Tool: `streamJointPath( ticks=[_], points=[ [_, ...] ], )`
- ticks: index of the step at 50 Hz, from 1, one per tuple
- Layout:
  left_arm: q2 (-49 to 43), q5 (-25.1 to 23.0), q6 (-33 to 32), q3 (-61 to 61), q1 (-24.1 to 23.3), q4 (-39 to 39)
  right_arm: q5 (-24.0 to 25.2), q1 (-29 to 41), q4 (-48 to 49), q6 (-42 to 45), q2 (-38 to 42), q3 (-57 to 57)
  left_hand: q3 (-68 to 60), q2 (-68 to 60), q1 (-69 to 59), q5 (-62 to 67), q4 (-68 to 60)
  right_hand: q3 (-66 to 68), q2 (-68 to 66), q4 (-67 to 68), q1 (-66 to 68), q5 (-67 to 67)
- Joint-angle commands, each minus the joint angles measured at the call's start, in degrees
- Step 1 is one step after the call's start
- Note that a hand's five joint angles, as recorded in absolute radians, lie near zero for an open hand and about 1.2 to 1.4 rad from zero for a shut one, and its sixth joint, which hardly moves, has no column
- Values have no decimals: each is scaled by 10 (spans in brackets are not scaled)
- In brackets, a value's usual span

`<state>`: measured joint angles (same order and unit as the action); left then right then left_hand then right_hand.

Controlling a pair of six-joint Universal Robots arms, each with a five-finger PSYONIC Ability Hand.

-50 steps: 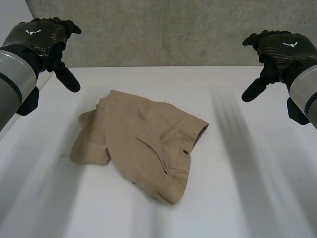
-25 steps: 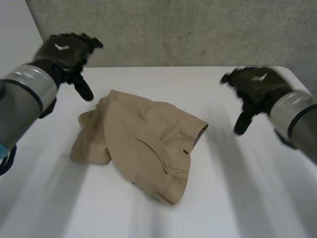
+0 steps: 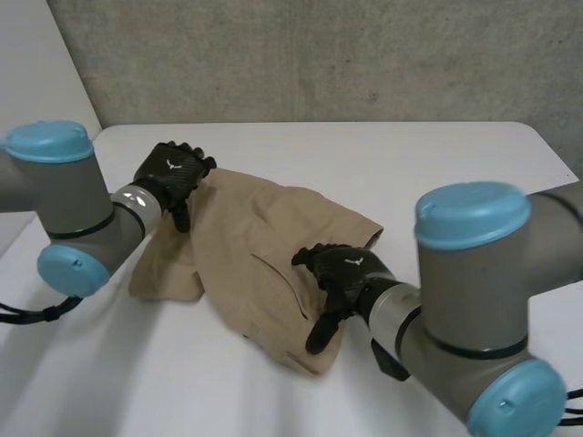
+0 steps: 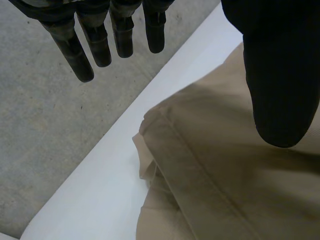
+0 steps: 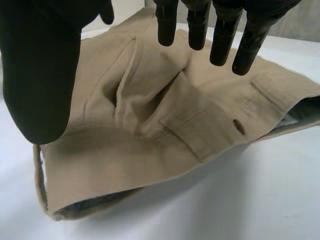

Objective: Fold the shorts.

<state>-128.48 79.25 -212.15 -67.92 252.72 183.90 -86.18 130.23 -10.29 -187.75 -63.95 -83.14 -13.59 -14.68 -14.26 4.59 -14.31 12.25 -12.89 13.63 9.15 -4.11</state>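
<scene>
**Work surface.** The white table point(image 3: 455, 164) runs across the head view. A grey concrete wall point(image 3: 319, 55) stands behind it along the top of the frame.

**Shorts.** The tan shorts point(image 3: 255, 237) lie crumpled left of centre on the table, unfolded. One part bunches toward the lower left, and the waistband opening faces right. In the right wrist view, a pocket flap point(image 5: 210, 127) with a buttonhole lies under the fingertips. A deep crease runs beside the flap.

**Left hand.** The left arm point(image 3: 68, 196) enters from the left edge of the frame. The left hand point(image 3: 171, 175) sits at the upper left corner of the shorts.
- In the left wrist view, its fingers point(image 4: 90, 45) are straight and slightly spread, reaching past the seamed edge of the cloth.
- The thumb point(image 4: 280, 75) stands well apart from them, over the fabric.
- Nothing is pinched.
- Contact between the palm and the cloth cannot be confirmed from these views.

**Right hand.** The right arm point(image 3: 474, 273) fills the lower right of the frame. The right hand point(image 3: 339, 273) is over the lower right part of the shorts, near the waistband.
- In the right wrist view, its fingers point(image 5: 222, 35) are straight and side by side above the pocket area.
- The thumb point(image 5: 42, 75) is held wide, toward the near corner of the waistband.
- The hand is spread and grips no cloth.
</scene>
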Motion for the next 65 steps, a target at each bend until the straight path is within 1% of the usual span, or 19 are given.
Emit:
streamJointPath(
  ticks=[1, 3, 7, 8, 13, 16, 19, 22, 28, 30, 32, 33, 34, 37, 43, 47, 50, 56, 65],
  points=[
    [-52, 0, -34, 56, -1, -1, -73, 49, 16, -7, 30, 8, -72, -61, -65, 62, -65, -22, 29, -36, 8, 41],
    [-69, 0, -53, 74, -1, -1, -96, 57, 29, -3, 36, 8, -94, -83, -87, 84, -87, -12, 18, -26, 19, 30],
    [-94, 0, -87, 98, -4, 0, -146, 77, 64, 10, 56, 12, -151, -140, -144, 141, -144, 113, -106, 99, 143, -94],
    [-99, 0, -93, 103, -4, 0, -162, 80, 75, 22, 64, 17, -168, -157, -161, 158, -161, 210, -203, 196, 240, -191],
    [-127, -1, -118, 133, -7, 1, -187, 81, 83, 81, 82, 34, -314, -303, -307, 304, -307, 510, -503, 496, 540, -491],
    [-144, -1, -125, 154, -9, 1, -187, 80, 89, 120, 80, 45, -499, -488, -492, 489, -492, 677, -670, 663, 708, -658],
    [-147, -1, -125, 174, -11, 13, -183, 77, 102, 151, 76, 60, -664, -653, -657, 654, -657, 678, -671, 664, 708, -659],
    [-145, -1, -125, 189, -13, 36, -174, 66, 129, 221, 71, 93, -664, -653, -657, 654, -657, 678, -671, 664, 708, -659],
    [-124, 21, -121, 262, -28, 174, -159, 0, 235, 471, 70, 205, -664, -653, -657, 654, -657, 678, -671, 664, 708, -659],
    [-110, 41, -121, 285, -33, 206, -152, -18, 308, 551, 70, 256, -664, -653, -657, 654, -657, 678, -671, 664, 708, -659],
    [-93, 95, -114, 327, -38, 260, -145, -29, 368, 593, 70, 289, -664, -653, -657, 654, -657, 678, -671, 664, 708, -659],
    [-88, 113, -107, 337, -39, 275, -128, -37, 433, 618, 70, 312, -664, -653, -657, 654, -657, 678, -671, 664, 708, -659],
    [-77, 149, -90, 352, -41, 307, -118, -40, 470, 623, 68, 321, -664, -653, -657, 654, -657, 678, -671, 664, 708, -659],
    [-38, 193, -36, 354, -43, 347, -82, -55, 555, 621, 58, 324, -664, -653, -657, 654, -657, 678, -671, 664, 708, -659],
    [24, 188, 16, 259, -43, 351, -62, -60, 558, 607, 45, 298, -664, -653, -657, 654, -657, 678, -671, 664, 708, -659],
    [46, 188, 16, 158, -46, 349, -63, -67, 534, 589, 41, 244, -664, -653, -657, 654, -657, 678, -671, 664, 708, -659],
    [48, 188, 19, 68, -50, 347, -62, -81, 499, 574, 38, 189, -664, -653, -657, 654, -657, 678, -671, 664, 708, -659],
    [46, 188, 18, -119, -59, 311, -64, -106, 359, 517, 50, 62, -664, -653, -657, 654, -657, 678, -671, 664, 708, -659],
    [73, 171, 18, -265, -91, 216, -59, -132, 206, 413, 34, -20, -664, -653, -657, 654, -657, 678, -671, 664, 708, -659]
  ],
)
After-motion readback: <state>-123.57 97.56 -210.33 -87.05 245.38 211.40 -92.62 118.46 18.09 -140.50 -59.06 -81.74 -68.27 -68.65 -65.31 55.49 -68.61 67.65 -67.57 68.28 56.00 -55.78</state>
